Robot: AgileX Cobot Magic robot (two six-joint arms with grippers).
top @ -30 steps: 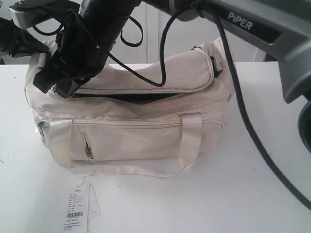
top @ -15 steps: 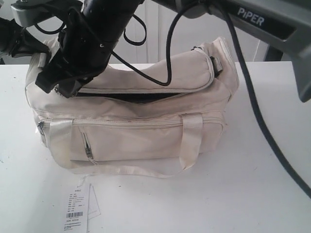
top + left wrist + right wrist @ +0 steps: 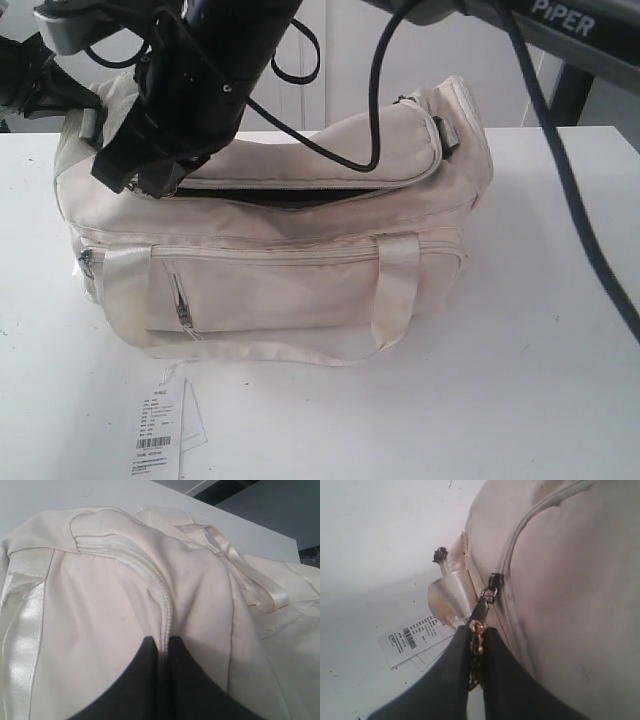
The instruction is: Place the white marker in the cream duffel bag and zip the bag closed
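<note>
On white table (image 3: 560,380): cream duffel bag (image 3: 300,280), barcode tag (image 3: 158,430) beside.

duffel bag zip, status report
Right jaws shut on zipper pull. Left jaws pinch cream duffel bag seam. Top opening part unzipped; white marker unseen. Cable across flap.

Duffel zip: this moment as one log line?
right gripper: jaws shut on zipper pull | left gripper: pinching cream duffel bag end | top zip: partly open | white marker: not visible

It was a robotics lab bench, by the look: a plain white table (image 3: 560,400) lay beneath the right gripper (image 3: 476,631), with a PIPER-marked robot arm (image 3: 570,22) and loose black cables (image 3: 590,250) above it.
</note>
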